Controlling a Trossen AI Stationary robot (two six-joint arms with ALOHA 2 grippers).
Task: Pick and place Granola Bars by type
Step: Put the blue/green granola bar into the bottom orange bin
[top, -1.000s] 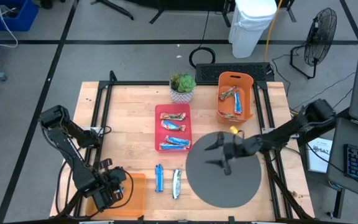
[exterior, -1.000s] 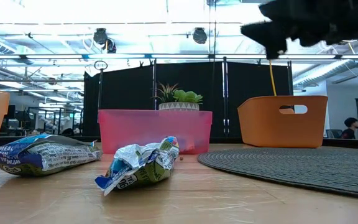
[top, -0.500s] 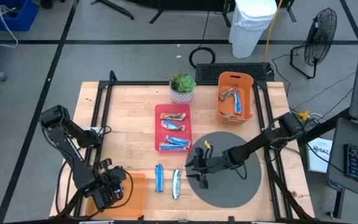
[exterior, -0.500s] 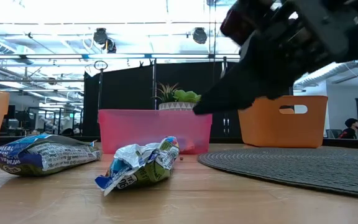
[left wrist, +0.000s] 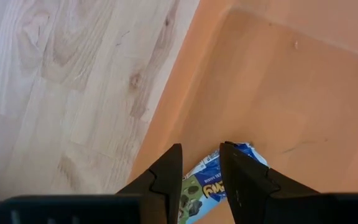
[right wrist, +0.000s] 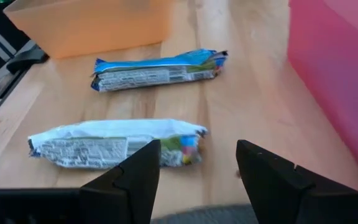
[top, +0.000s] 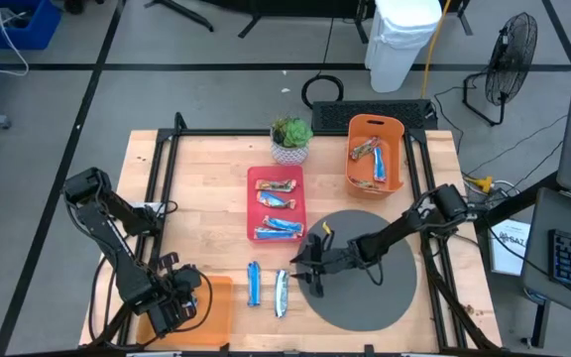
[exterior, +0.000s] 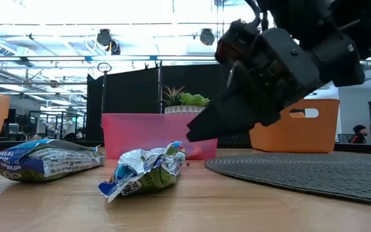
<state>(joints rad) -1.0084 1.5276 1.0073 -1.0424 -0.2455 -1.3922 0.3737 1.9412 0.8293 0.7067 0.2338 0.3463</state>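
Two granola bars lie flat on the wood near the front edge: a blue-and-white one (top: 254, 284) (right wrist: 157, 68) and a paler one (top: 281, 293) (right wrist: 117, 146) (exterior: 143, 171). My right gripper (top: 303, 270) (right wrist: 197, 165) hovers open, low and nearly level, just right of the paler bar, touching nothing. At the front left, my left gripper (top: 181, 297) (left wrist: 201, 158) points down over the flat orange tray (top: 216, 307) (left wrist: 278, 81), part open above another blue-and-white granola bar (left wrist: 210, 183). My left gripper holds nothing; the blue-and-white bar lies below its two fingers (left wrist: 232, 171). One end of the wrapper (left wrist: 248, 152) sticks out past a finger. The bar sits over the tray floor; whether it rests on it I cannot tell.
A red tray (top: 253, 203) in the middle holds several bars. An orange bin (top: 397, 149) with more bars stands at the far right, beside a potted plant (top: 290, 139). A round grey mat (top: 365, 288) lies under my right arm.
My right gripper has swung from above the grey mat toward the table's left and near edge and come down, tipping toward level, until it stands just beside the paler bar. The bars on the table have not moved.
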